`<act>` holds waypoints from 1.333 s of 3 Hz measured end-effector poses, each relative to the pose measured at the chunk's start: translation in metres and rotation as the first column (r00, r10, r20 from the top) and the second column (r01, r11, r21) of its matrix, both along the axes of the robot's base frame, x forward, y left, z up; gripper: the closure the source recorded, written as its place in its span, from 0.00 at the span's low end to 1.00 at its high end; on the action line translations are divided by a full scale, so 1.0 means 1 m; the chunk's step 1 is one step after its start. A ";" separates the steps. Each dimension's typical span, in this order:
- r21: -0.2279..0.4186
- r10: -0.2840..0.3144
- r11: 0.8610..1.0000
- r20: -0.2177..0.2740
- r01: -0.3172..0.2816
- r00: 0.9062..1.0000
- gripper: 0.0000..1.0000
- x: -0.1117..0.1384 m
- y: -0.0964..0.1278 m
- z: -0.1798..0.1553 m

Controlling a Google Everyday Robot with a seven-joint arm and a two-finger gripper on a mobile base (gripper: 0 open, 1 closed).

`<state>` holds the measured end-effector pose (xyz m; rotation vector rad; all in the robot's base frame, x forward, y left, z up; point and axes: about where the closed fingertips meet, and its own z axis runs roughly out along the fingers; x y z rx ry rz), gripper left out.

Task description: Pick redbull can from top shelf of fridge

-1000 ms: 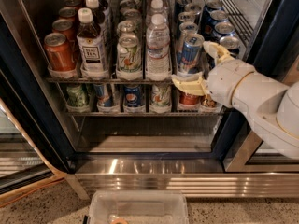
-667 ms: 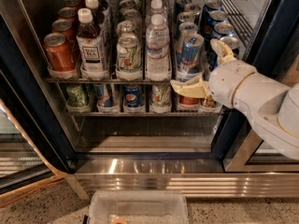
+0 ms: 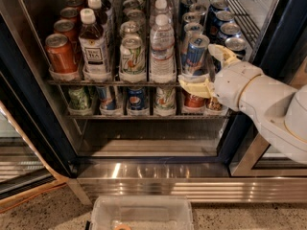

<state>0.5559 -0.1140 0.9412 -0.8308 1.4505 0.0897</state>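
The redbull can, slim and blue-silver, stands at the front of a lane on the top shelf of the fridge, leaning slightly right. My gripper reaches in from the right at that can, open. One cream finger lies in front of the can's base, the other stands just right of the can's upper part. The can sits between them, not clamped.
On the top shelf, left of the redbull can, stand a water bottle, a green-white can, a tea bottle and an orange-red can. Dark-blue cans stand behind my gripper. The lower rack holds several cans. A clear plastic bin sits on the floor.
My gripper has shifted only slightly at the can, the upper finger moving out right and back. The redbull can now leans a little to the right.
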 end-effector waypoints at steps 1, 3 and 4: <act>-0.003 -0.030 1.000 0.014 0.030 0.999 0.22 0.004 -0.003 -0.001; 0.011 -0.112 0.994 0.020 0.112 0.994 0.18 0.021 -0.010 -0.019; 0.013 -0.120 0.993 0.011 0.120 0.993 0.22 0.026 -0.007 -0.028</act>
